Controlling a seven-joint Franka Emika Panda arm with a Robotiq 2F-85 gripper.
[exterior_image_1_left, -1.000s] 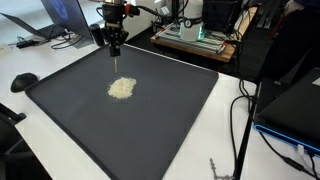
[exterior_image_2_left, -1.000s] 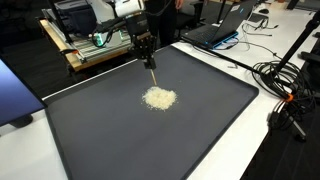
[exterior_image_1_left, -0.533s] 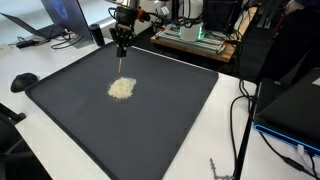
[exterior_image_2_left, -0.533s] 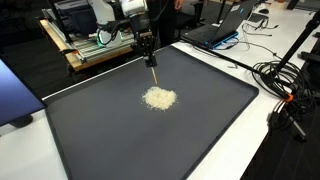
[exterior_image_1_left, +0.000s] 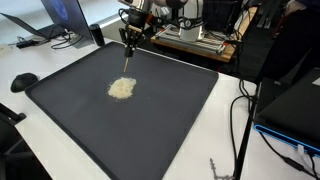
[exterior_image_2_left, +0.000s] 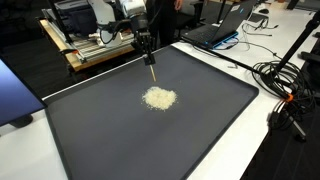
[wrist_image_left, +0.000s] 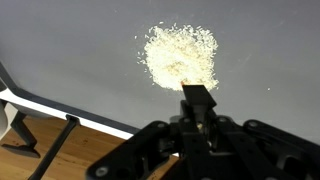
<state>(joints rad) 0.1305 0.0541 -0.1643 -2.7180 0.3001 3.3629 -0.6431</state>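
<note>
Black mat (exterior_image_1_left: 170, 120); end effector (exterior_image_1_left: 129, 44) holds stick (exterior_image_1_left: 126, 62).

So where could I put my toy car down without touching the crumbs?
Lots of bare black mat: the wide stretch from the pale grain pile to the mat's corners on every side. It is tight just beside the pile, where the gripper holds a thin stick, and on the white table by the tangled cables.
</note>
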